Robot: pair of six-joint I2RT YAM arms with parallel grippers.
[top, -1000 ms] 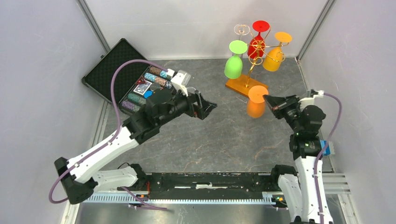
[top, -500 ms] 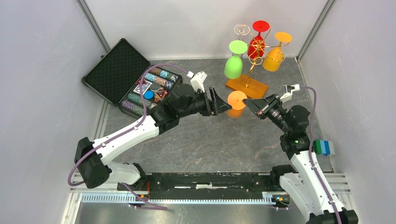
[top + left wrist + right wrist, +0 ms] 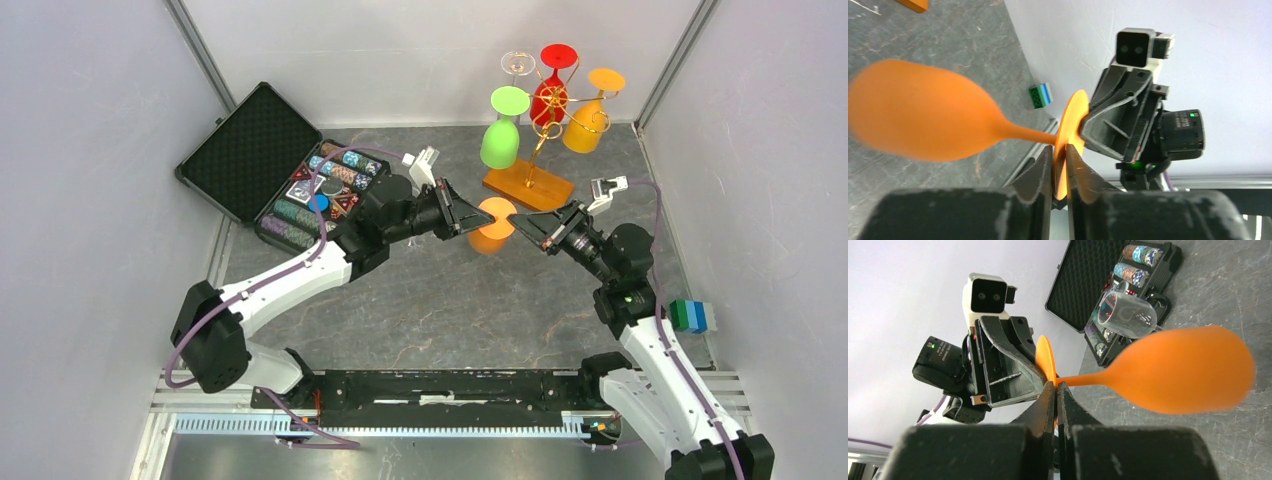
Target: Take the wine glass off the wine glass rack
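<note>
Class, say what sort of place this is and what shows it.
Probably a robotics lab test cell: a left arm and right arm bolted to a rail, plain grey walls closing in the table, and staged props such as the wine glass rack and poker chip case.

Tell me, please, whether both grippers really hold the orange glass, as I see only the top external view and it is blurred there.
Observer: The left one does. In the left wrist view, the left gripper is pinched on the rim of the orange wine glass foot.
Operator: Thank you. And the right one?
Observer: The right wrist view shows the right gripper shut on that same foot, close beside the stem.
</note>
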